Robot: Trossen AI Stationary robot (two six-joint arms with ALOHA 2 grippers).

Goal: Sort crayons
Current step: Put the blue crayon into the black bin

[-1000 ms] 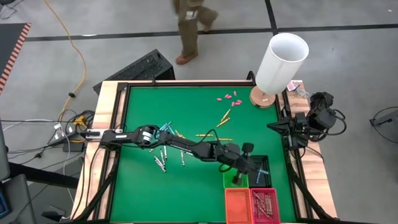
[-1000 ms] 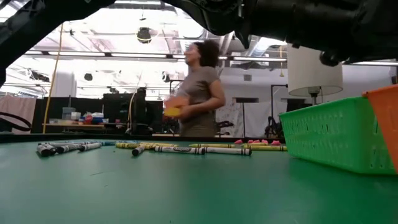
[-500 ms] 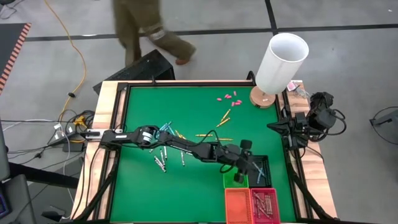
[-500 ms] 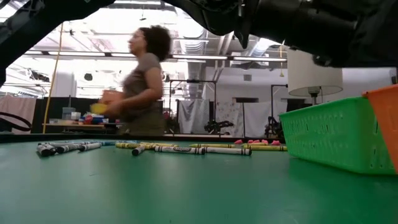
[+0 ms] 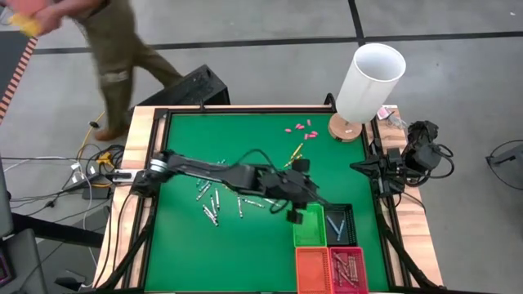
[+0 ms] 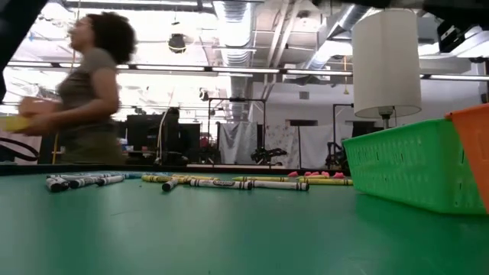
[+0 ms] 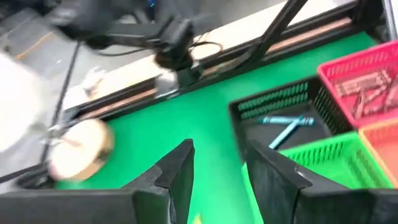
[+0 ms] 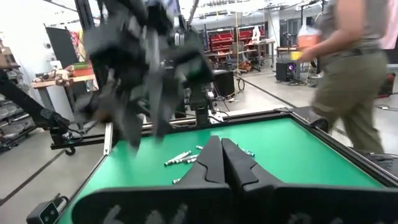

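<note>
Sorted so far: blue crayons (image 7: 287, 125) are lying in the black bin (image 5: 341, 223); brownish-red ones are held in the red bin (image 5: 348, 265); the green bin (image 5: 309, 226) is empty.
Left to sort: loose crayons (image 5: 211, 201) are lying scattered on the green worktop (image 5: 196, 237), well apart from the bins; most of the job is judged undone.
Left gripper (image 7: 216, 163): being carried over the worktop just beside the green bin, arm stretched across, fingers parted, nothing between them.
Right gripper (image 8: 221, 154): being parked at the worktop's right edge, clenched, empty.
</note>
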